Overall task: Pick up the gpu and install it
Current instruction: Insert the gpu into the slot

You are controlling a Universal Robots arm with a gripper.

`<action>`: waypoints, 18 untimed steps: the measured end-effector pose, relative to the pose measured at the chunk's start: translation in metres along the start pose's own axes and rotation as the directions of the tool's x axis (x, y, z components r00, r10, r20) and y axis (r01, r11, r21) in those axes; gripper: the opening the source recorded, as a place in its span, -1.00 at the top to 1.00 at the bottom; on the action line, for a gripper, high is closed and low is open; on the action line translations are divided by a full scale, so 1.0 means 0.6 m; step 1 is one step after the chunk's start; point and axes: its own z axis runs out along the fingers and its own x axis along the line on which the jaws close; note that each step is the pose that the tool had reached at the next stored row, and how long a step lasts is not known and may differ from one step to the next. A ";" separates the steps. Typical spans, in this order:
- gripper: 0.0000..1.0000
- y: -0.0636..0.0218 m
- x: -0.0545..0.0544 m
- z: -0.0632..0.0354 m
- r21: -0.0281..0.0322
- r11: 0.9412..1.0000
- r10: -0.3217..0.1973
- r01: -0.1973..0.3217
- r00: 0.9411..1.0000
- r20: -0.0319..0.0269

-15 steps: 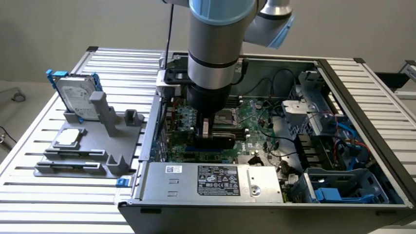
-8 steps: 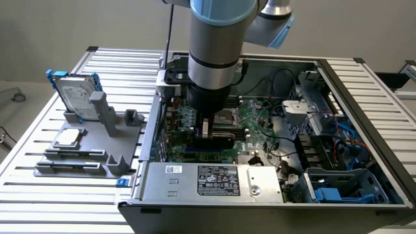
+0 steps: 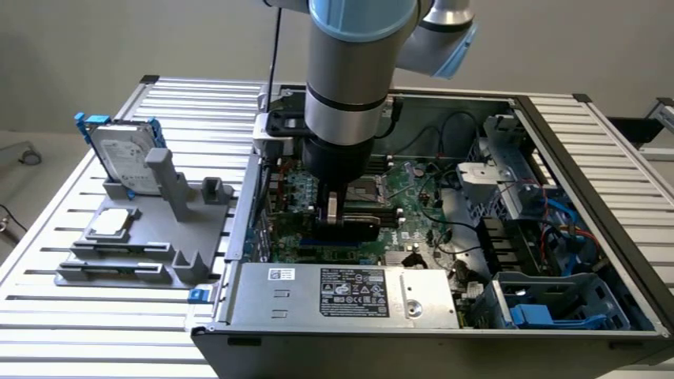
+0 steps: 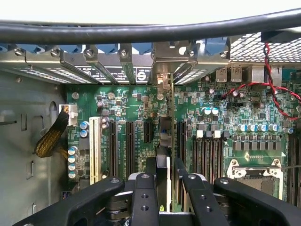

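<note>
Pinching the gpu (image 4: 162, 178) between both fingers (image 4: 151, 170), spread less than a third of the way and pressing on either face of the card. Holding it edge-on, with its silver end bracket reaching toward the row of slot covers (image 4: 94, 66) on the far wall of the case. Hanging with the gripper (image 3: 337, 212) pointing straight down inside the open computer case (image 3: 589, 181), keeping the card low over the green motherboard (image 4: 244, 117). Lining up along the long black expansion slots (image 4: 129, 141), beside the white slot (image 4: 95, 146) and near the processor socket (image 4: 254, 175). Leaving it impossible to tell whether the card's lower edge is touching a slot. Moving outward, finding a yellow braided cable (image 4: 51, 139) against the grey case wall, red and black wires (image 4: 277, 89) looping over the board, and a thick black cable (image 4: 141, 30) crossing close to the wrist camera. Finding the power supply (image 3: 348, 294) along the near side of the case and a blue drive cage (image 3: 558, 304) at the near corner on the exterior view's right. Passing, well apart on the exterior view's left, a hard drive (image 3: 125, 158) in a blue frame standing on a grey fixture (image 3: 137, 245), resting on the slatted table (image 3: 84, 332).
</note>
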 end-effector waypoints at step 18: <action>0.47 -0.001 0.002 0.004 0.000 1.000 0.000 0.000 1.000 0.000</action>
